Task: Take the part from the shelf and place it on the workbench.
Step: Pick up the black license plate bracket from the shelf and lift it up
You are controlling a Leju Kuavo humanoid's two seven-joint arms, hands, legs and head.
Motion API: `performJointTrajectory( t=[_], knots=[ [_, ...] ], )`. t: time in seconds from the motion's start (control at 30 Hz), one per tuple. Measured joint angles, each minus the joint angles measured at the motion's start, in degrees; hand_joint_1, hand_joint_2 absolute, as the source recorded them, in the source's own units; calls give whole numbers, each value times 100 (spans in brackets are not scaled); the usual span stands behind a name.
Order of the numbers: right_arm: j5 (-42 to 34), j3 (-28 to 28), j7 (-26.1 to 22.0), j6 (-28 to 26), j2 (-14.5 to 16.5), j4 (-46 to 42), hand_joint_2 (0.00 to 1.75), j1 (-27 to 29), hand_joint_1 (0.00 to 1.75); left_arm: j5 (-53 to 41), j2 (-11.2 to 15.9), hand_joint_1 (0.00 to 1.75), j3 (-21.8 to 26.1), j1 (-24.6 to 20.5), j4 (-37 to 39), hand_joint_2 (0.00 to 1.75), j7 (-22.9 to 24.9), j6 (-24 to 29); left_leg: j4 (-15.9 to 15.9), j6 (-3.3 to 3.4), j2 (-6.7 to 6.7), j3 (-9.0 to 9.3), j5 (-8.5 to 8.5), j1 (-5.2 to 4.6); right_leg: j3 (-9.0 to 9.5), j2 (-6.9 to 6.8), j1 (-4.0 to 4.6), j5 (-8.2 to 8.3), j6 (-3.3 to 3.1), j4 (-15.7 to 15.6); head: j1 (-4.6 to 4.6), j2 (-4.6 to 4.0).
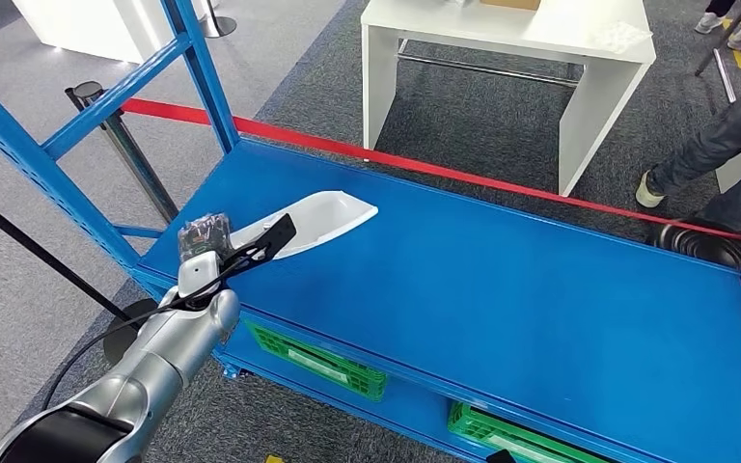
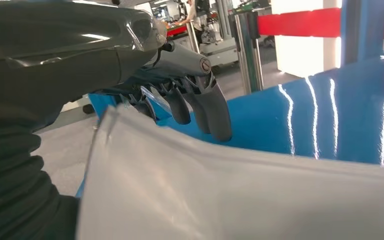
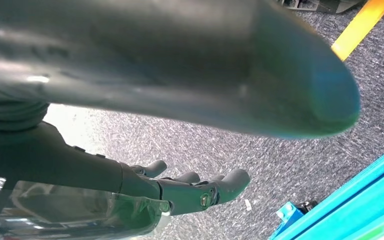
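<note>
White moulded part (image 1: 320, 220) lying on the blue shelf (image 1: 502, 289) near its left upright; left hand (image 1: 241, 253) at the part's near end, fingers (image 2: 200, 107) curled over the edge — contact unclear. Right hand (image 3: 190, 192) hangs, holding nothing, fingers loosely apart. Likely light, stiff, glossy — take it by the rim.

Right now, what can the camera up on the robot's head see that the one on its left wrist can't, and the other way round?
Head view alone: the whole blue shelf, green crates below it, a white workbench behind the red barrier tape, and a person's legs.

Left wrist view alone: the left hand's dark fingers close up, spread above the part, and a distant workshop.

Both: the left hand at the white part lying on the shelf.
</note>
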Motion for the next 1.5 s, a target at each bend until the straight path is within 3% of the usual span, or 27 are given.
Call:
performJointTrajectory(
  t=[0.07, 0.1, 0.27, 0.33, 0.4, 0.47, 0.53, 0.8, 0.83, 0.93, 0.97, 1.07, 1.2, 1.5],
  knots=[
    [4, -10, 0, 0, 0, 0, 0, -1, 0, -2, -8, 112, 25, 0, 13, 175, -37, -31, 0, 0, 0, -1, 0, 0, 0, 0, 0, 0, 0, 0, 1, 0],
    [6, -13, 0, 0, 0, 0, 0, -3, 0, -4, -13, 120, 38, 0, 17, 175, -56, -43, 0, 0, 0, -1, 0, 0, -1, 0, 0, 0, 0, 0, 1, 0],
    [34, -18, 0, 9, -3, -2, 0, -32, 0, -29, -31, 121, 95, 0, 21, 175, -115, -70, 0, 0, 0, -2, 0, 0, -1, 0, 0, 0, 0, 0, 1, 0],
    [58, -19, -3, 18, -5, -2, 0, -47, 0, -56, -32, 111, 111, 0, 22, 175, -128, -70, 0, 0, 0, -2, 0, 0, -1, 0, 0, 0, 0, 0, 1, 0],
    [87, -19, -13, 32, -8, -2, 0, -56, 0, -81, -31, 89, 122, 1, 24, 175, -150, -68, 0, 0, 0, -2, 0, 0, -1, 0, 0, 0, 0, 0, 1, 0],
    [108, -19, -31, 50, -12, -2, 0, -63, 0, -105, -28, 99, 134, 3, 28, 175, -185, -53, 0, 0, 0, -3, 0, 0, -1, 0, 0, 0, 0, 0, 1, 0],
    [120, -19, -55, 61, -16, -2, 0, -67, 0, -143, -28, 135, 144, 11, 33, 175, -249, -21, 0, 0, 0, -3, 0, 0, -2, 0, 0, 0, 0, 0, 1, 0],
    [165, -19, -206, 66, -25, -2, 0, -71, 0, -286, -37, 158, 157, 87, 53, 175, -534, 66, 0, 0, 0, -4, 0, 0, -3, 0, 0, 0, 0, 0, 1, 0],
    [171, -19, -215, 66, -25, -2, 0, -71, 0, -293, -40, 147, 157, 103, 55, 175, -563, 70, 0, 0, 0, -4, 0, 0, -3, 0, 0, 0, 0, 0, 1, 0],
    [181, -19, -225, 66, -25, -2, 0, -70, 0, -310, -51, 31, 157, 146, 56, 175, -634, 84, 0, 0, 0, -4, 0, 0, -4, 0, 0, 0, 0, 0, 1, 0],
    [186, -19, -225, 67, -25, -2, 0, -70, 0, -316, -56, 0, 157, 157, 58, 175, -651, 80, 0, 0, 0, -4, 0, 0, -4, 0, 0, 0, 0, 0, 1, 0],
    [221, -19, -225, 79, -27, -2, 0, -71, 0, -333, -69, 0, 158, 177, 66, 175, -673, 55, 0, 0, -1, -5, 0, 0, -3, 0, 0, 0, 0, 0, 1, 0],
    [274, -19, -225, 97, -38, -2, 0, -73, 0, -413, -71, 0, 160, 176, 67, 0, -735, -12, 0, 0, -2, -5, 0, 0, -2, 0, 0, 0, 0, 0, 1, 0],
    [316, -19, -292, 106, -57, -2, 0, -76, 0, -757, -163, 0, 118, 196, 67, 0, -903, -57, 0, 0, -2, -3, 0, 0, 0, 0, 0, 0, 0, 0, 1, 0]
  ],
)
